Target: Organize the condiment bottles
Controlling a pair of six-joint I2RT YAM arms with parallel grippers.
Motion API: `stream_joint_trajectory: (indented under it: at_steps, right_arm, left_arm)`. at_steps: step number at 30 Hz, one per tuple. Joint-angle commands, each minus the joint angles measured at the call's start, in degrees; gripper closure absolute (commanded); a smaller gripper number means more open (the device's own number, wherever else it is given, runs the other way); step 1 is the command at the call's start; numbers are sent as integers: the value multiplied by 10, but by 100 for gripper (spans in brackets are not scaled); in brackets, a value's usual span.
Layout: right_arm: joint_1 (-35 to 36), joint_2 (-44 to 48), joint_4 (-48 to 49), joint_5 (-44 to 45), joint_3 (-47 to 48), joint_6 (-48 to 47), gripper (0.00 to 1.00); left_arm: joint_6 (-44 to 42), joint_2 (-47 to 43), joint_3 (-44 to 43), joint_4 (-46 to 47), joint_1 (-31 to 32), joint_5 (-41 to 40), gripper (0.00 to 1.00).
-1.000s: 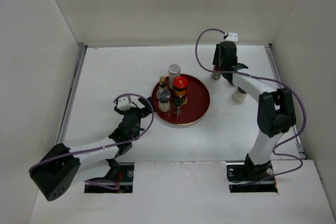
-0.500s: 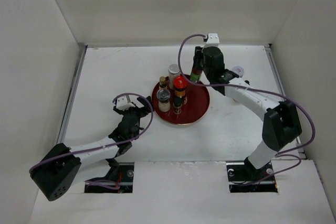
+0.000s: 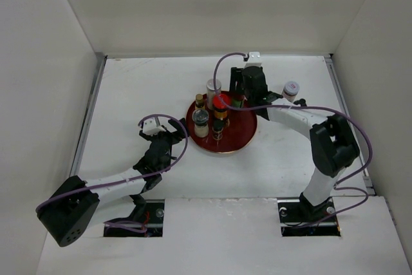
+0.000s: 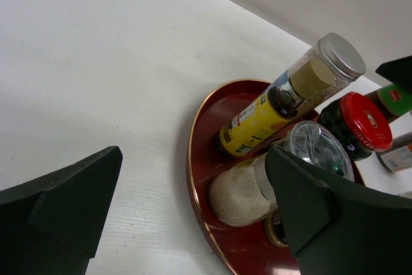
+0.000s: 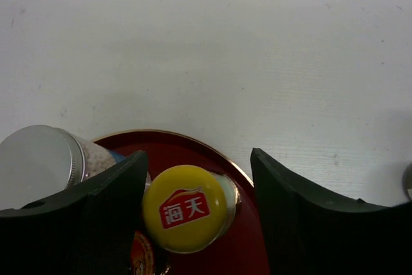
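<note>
The job is looking mostly done. Five bottles are already standing close together on the red tray (image 3: 248, 134), just to the left of the right gripper (image 5: 196, 165). They are a silver-capped bottle (image 4: 290, 101), a red-capped jar (image 4: 360, 123), a clear-lidded jar (image 4: 270, 178) of white grains, a small amber bottle (image 3: 200, 101) and a small dark bottle (image 3: 219, 128). A sixth, the green bottle (image 4: 394, 99), is sitting between the right gripper's fingers over the far edge of the tray.

Its yellow cap (image 5: 185, 209) is facing straight up at the wrist camera, so the bottle is standing upright with its long axis vertical. The fingers are flanking it closely, but a thin strip of tray is showing beside one finger. They are letting go of it, but I cannot tell whether its base is resting on the tray.

One white jar (image 3: 291, 89) and a dark-capped bottle are standing close together on the table (image 3: 129, 94), off to the right of that gripper and outside the tray. They look like the pieces left to bring in.

The left gripper (image 3: 162, 134) is hanging low with its fingers spread wide and nothing between them. The tray is lying just ahead of it and to its right.
</note>
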State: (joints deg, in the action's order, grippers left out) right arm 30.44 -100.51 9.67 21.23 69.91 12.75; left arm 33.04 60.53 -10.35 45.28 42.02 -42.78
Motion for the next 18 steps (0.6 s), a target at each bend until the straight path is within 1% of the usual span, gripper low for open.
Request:
stream_joint_trajectory:
  at_steps: [1, 4, 8, 10, 12, 15, 18]
  right_arm:
    - [13, 39, 55, 17, -11, 10, 21]
    - [14, 86, 45, 28, -34, 21, 12]
    - [8, 183, 33, 44, -90, 43, 1]
    - [-11, 241, 32, 90, -136, 52, 0]
    - [-33, 295, 28, 159, -185, 61, 0]
    - [-72, 342, -3, 247, -230, 59, 0]
    - [-115, 362, -60, 272, -253, 68, 0]
  left_arm:
    - [8, -5, -7, 32, -2, 9, 0]
    - [8, -9, -6, 32, -1, 9, 0]
    - [11, -6, -6, 32, -3, 10, 0]
    - [11, -12, -6, 32, -2, 13, 0]
    - [11, -14, -5, 32, -3, 13, 0]
    - [12, -22, -4, 29, -1, 13, 0]
    - [14, -26, -3, 28, -1, 13, 0]
